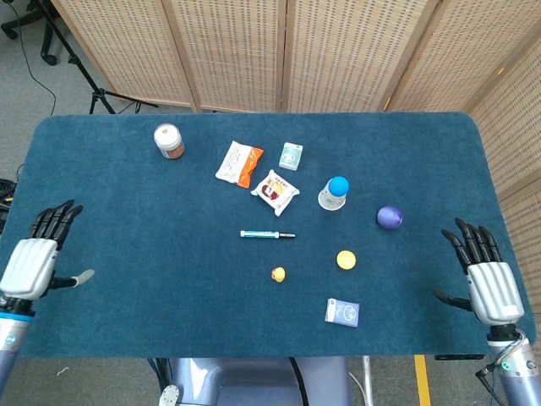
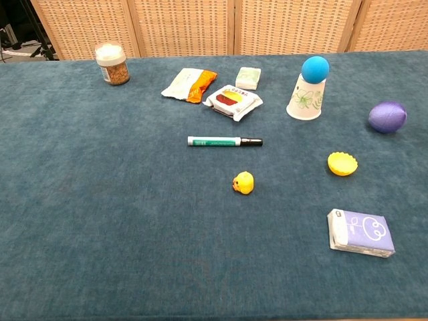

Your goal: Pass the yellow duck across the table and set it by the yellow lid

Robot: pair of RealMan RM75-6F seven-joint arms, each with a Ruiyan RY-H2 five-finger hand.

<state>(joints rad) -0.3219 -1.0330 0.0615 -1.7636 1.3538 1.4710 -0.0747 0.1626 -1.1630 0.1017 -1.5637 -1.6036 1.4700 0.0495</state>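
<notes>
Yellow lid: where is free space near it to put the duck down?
Bare cloth lies between the yellow lid and the yellow duck, below the marker. It is tighter on the other sides: card box in front, purple ball and paper cup behind.

The blue-carpeted table [image 2: 100, 221] carries a yellow duck [image 2: 243, 182], with a green marker [image 2: 224, 141] just behind it and a yellow lid [image 2: 342, 163] to the duck's right.

Left hand [image 1: 32, 264] empty, fingers spread; right hand [image 1: 488, 286] likewise.

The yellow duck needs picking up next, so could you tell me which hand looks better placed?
Probably the right hand: the duck lies nearer it than the left hand, beside the lid.
</notes>
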